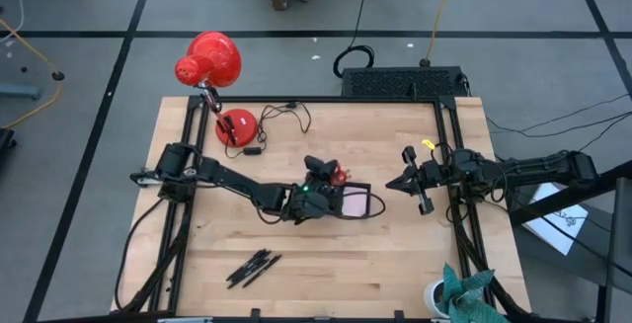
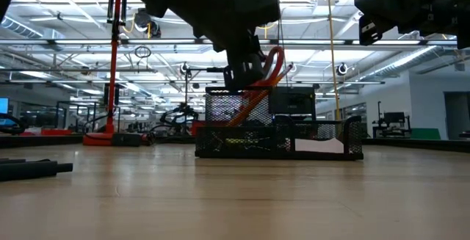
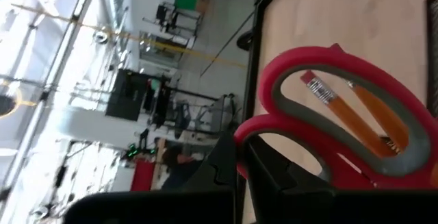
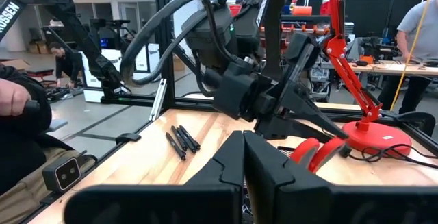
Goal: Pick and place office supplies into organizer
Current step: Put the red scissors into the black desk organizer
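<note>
Left end effector [image 1: 323, 183] closed on red-handled scissors [image 3: 335, 114] over organizer [image 2: 279, 139]; right end effector [image 1: 407, 182] closed, empty, beside it.

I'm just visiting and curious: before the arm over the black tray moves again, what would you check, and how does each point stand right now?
1. Left end effector over the organizer: ok.
2. Scissors at the left end effector: ok; whether gripped, cannot tell.
3. Scissors fully seated in the organizer: cannot tell.
4. Right end effector shut and off to the side: ok.
5. Pens not yet in the organizer: not ok.
</note>
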